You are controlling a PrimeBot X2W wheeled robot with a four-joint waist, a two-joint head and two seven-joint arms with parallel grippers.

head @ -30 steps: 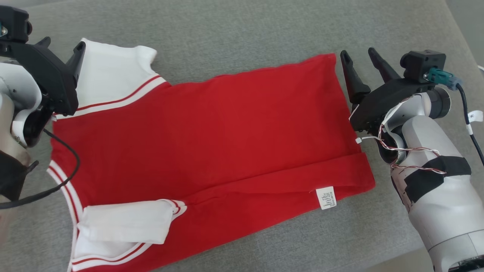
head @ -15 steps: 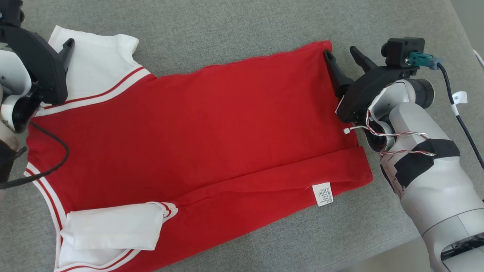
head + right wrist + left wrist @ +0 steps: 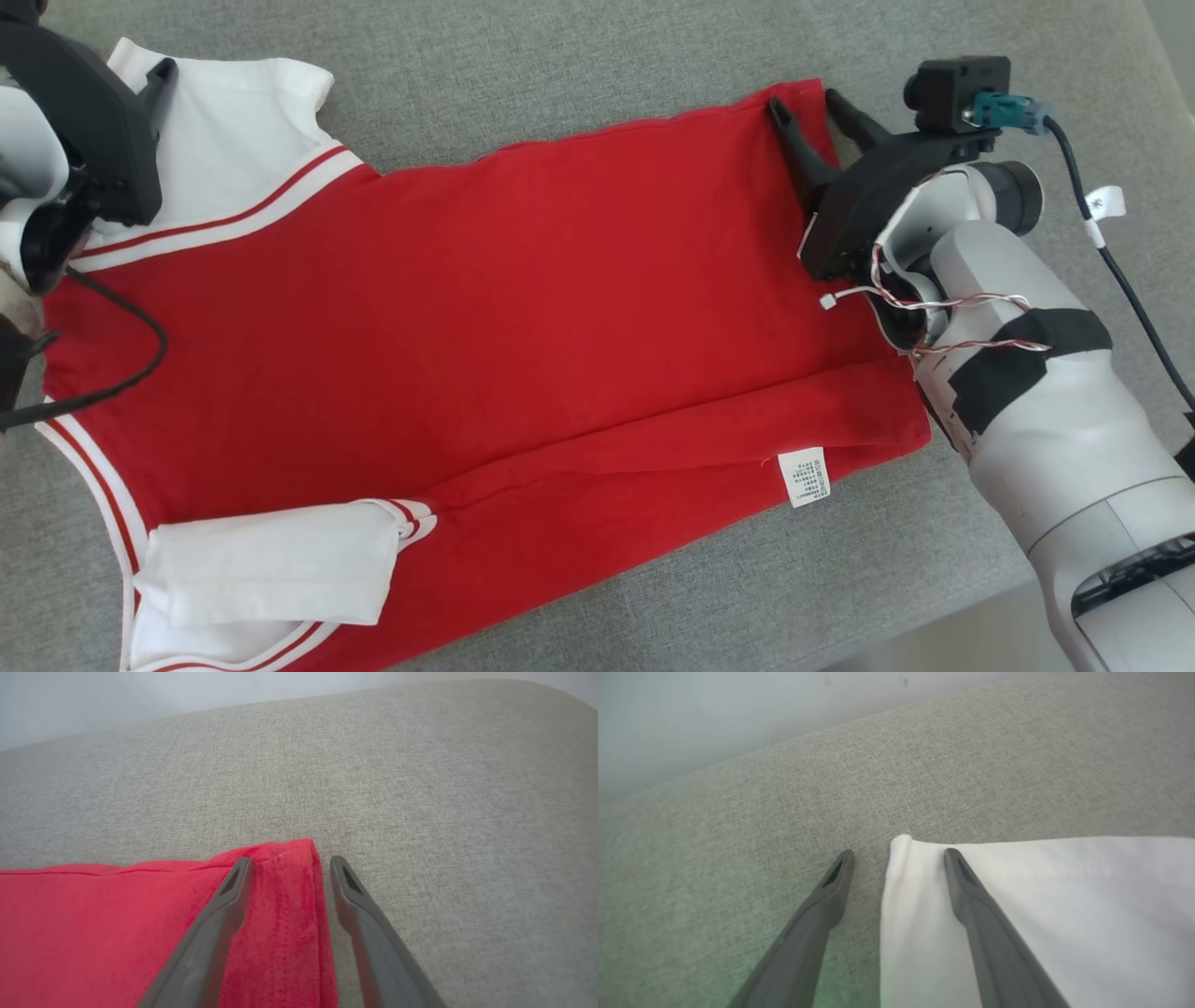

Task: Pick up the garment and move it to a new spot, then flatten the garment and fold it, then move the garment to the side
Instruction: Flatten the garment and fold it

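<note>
The garment (image 3: pixel 523 308), red with white striped sleeves, lies spread flat on the grey cushion (image 3: pixel 560 56). My left gripper (image 3: pixel 900 853) is open at the far left. Its fingers straddle the outer corner of the white sleeve (image 3: pixel 1064 896), one finger on the cushion and one over the cloth. My right gripper (image 3: pixel 805 99) is open at the garment's far right corner. In the right wrist view the red hem corner (image 3: pixel 285 896) lies between its fingers, left finger over the cloth, right finger (image 3: pixel 364 905) on bare cushion.
The near sleeve (image 3: pixel 271 569) is folded in over the garment's lower left. A white care label (image 3: pixel 805 476) sticks out at the turned-up near edge. The cushion's front edge (image 3: pixel 934 607) runs past my right forearm. Bare cushion lies beyond the garment.
The head camera has shifted. My right gripper has moved left and forward onto the red hem corner, fingers a little narrower. My left gripper has settled over the white sleeve's corner.
</note>
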